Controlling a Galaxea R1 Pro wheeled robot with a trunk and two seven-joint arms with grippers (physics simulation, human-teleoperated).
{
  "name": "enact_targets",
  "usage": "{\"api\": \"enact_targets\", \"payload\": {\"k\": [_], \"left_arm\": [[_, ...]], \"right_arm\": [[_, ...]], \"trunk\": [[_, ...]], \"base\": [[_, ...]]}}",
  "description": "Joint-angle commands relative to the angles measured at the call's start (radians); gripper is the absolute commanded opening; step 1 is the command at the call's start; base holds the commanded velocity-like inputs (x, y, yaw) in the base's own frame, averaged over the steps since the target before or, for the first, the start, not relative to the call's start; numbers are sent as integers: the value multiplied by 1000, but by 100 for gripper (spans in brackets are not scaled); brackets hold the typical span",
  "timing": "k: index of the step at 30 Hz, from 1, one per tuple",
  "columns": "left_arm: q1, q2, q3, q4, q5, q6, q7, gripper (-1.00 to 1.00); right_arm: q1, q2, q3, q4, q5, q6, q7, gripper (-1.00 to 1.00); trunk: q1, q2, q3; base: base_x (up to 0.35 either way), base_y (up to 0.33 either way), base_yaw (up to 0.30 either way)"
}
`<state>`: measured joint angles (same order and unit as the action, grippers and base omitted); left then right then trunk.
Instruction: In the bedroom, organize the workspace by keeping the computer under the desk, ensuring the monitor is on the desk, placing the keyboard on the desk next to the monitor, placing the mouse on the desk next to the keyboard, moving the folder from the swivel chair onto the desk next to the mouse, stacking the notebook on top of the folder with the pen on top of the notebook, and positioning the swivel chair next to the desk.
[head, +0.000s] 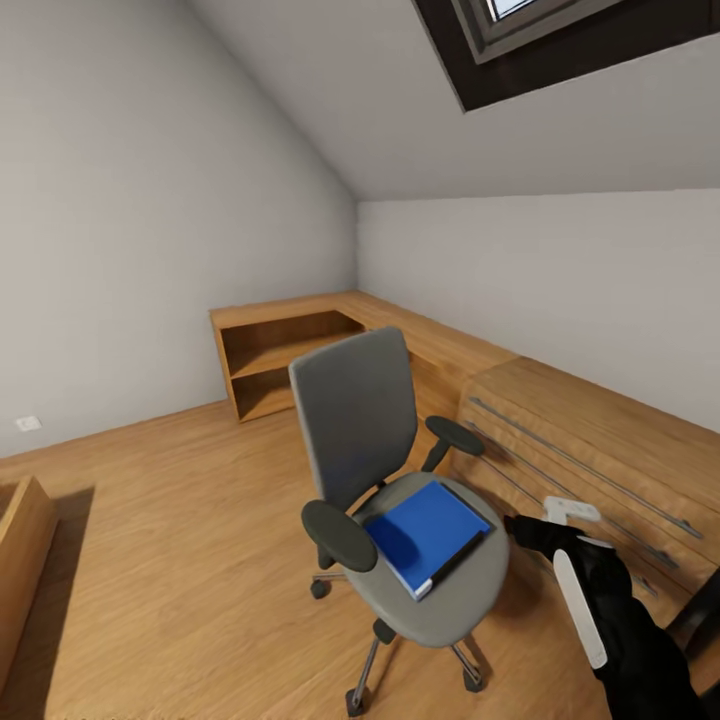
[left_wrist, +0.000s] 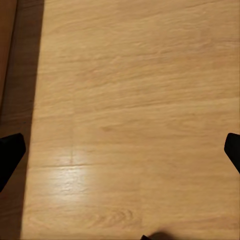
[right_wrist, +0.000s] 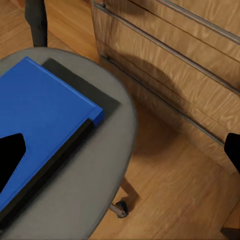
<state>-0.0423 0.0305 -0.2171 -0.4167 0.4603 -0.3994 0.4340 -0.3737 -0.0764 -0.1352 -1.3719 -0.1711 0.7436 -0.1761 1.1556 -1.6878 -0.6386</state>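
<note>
Evidently the folder step is in hand: the right tool (right_wrist: 120, 150), its fingers spread wide and holding nothing, hangs just beside the swivel chair (head: 400, 470), with the one blue folder (right_wrist: 40, 120) lying flat on the seat under its near fingertip and a light-wood drawer chest (right_wrist: 175, 65) beyond the far one. Next, I judge, this tool must drop to the folder's edge and pinch it. I count one chair, one folder, one chest; the left tool (left_wrist: 120, 150), also wide and empty, faces bare plank floor (left_wrist: 130, 100).
</note>
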Motion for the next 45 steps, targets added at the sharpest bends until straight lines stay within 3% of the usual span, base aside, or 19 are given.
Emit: {"api": "enact_targets", "payload": {"k": [1, 19, 21, 22, 23, 24, 26, 28, 30, 32, 36, 40, 45], "left_arm": [[-1, 1, -9, 0, 7, -4, 9, 100], [-1, 5, -6, -1, 16, 4, 14, 100], [-2, 12, -4, -139, 14, 20, 33, 100], [-2, 13, -3, -287, 13, 138, 90, 100], [-2, 12, -3, -326, 13, 186, 110, 100], [-2, 12, -3, -416, 14, 303, 154, 100], [-2, 12, -2, -503, 14, 410, 188, 100], [-2, 9, 7, -665, 20, 558, 225, 100], [-2, 5, 10, -737, 28, 600, 233, 100], [-11, -10, 13, -853, 56, 661, 243, 100], [-58, -23, 21, -950, 101, 776, 247, 100], [-78, -26, 67, -952, 132, 821, 247, 100], [-84, -17, 97, -947, 138, 831, 243, 100]], "right_arm": [[-1, 1, 2, 1, -11, -2, -8, 100], [-1, 2, 4, 46, -11, -58, -7, 100], [-1, 2, 8, 83, -10, -92, -2, 100], [-1, 1, 25, 124, -10, -161, -1, 100], [-1, 1, 33, 145, -9, -183, -1, 100], [-4, 1, 51, 198, -8, -227, -2, 100], [-11, 1, 64, 252, -8, -260, -4, 100], [-68, 1, 79, 354, -7, -300, -5, 100], [-114, 1, 84, 405, -4, -311, -6, 100], [-210, 1, 88, 513, 1, -329, -6, 100], [-318, 1, 90, 667, 4, -393, -5, 100], [-363, 2, 91, 794, 2, -506, -1, 100], [-376, 20, 101, 875, 7, -601, 2, 100]], "trunk": [[0, -1, -1], [69, -127, -58], [77, -141, -64], [80, -148, -67], [84, -155, -70], [88, -162, -73], [96, -176, -79], [103, -190, -86], [111, -204, -92], [119, -218, -98], [134, -246, -111], [149, -274, -123], [169, -309, -139]], "base": [[0, 0, 17], [0, 0, 2], [0, 0, 0], [0, 0, 0], [0, 0, 0], [0, 0, 0], [0, 0, 0], [0, 0, 0], [0, 0, 0], [0, 0, 0], [0, 0, 0], [0, 0, 0], [0, 0, 0]]}}
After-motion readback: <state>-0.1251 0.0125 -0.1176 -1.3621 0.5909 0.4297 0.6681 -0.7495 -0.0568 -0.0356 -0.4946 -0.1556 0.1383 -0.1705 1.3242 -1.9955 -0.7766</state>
